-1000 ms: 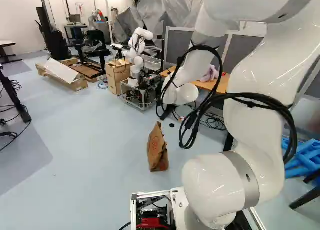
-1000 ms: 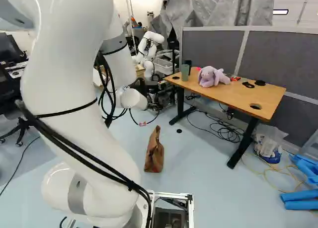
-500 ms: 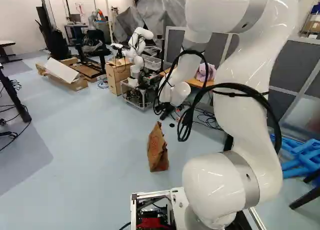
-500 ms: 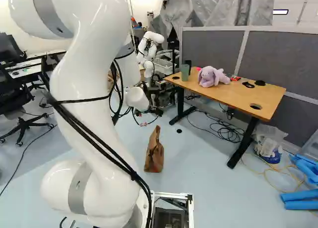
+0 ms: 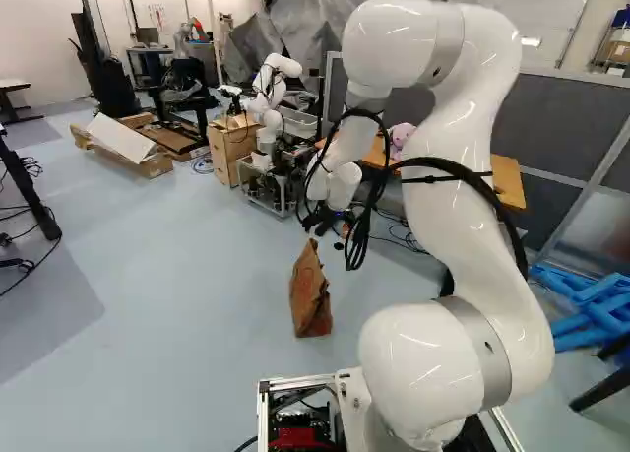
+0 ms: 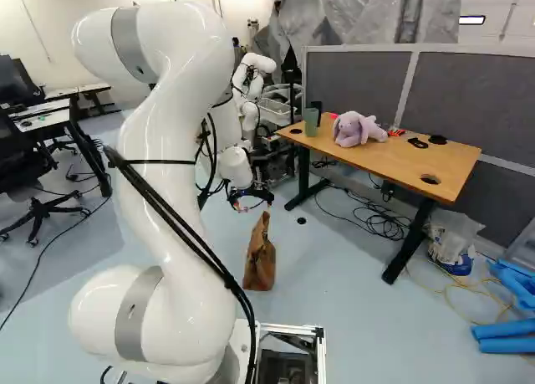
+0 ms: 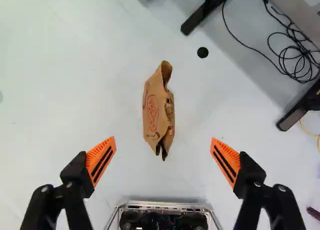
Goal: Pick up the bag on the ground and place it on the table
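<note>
While the bag [image 6: 260, 260] stands, its long axis points nearly straight up.

1 brown paper bag [image 6: 260, 267] stands upright on the pale floor [image 6: 359, 325], its upper part creased and narrowed, with a red print on 1 broad side. It is apart from the table [image 6: 380, 156], out beyond the left corner of its near long edge in the right base view. The table stands level, with a tan wooden top, 2 dark-rimmed round holes and black legs.
</note>
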Motion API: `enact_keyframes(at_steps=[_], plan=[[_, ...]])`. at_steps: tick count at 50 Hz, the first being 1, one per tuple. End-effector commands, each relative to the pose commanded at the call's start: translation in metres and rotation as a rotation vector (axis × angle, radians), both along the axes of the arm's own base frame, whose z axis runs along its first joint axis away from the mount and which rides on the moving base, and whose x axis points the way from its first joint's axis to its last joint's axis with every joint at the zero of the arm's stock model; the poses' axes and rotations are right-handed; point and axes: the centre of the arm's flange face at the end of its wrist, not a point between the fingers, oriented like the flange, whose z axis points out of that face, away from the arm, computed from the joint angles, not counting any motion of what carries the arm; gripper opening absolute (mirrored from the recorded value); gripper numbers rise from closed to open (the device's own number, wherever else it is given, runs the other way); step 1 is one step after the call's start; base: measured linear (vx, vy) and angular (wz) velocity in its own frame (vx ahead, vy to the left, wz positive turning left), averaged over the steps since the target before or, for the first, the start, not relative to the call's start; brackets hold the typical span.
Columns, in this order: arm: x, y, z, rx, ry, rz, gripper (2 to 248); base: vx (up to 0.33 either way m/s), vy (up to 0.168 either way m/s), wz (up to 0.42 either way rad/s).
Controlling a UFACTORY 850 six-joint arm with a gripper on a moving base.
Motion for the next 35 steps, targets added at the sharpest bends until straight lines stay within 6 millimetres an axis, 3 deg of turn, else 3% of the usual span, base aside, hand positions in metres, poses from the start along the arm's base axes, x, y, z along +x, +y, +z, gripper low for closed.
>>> enact_keyframes(at_steps=[35], plan=[[0.04, 0.004, -0.056, -0.008, 0.163, 0.003, 247, 0.0, 0.0, 0.0]])
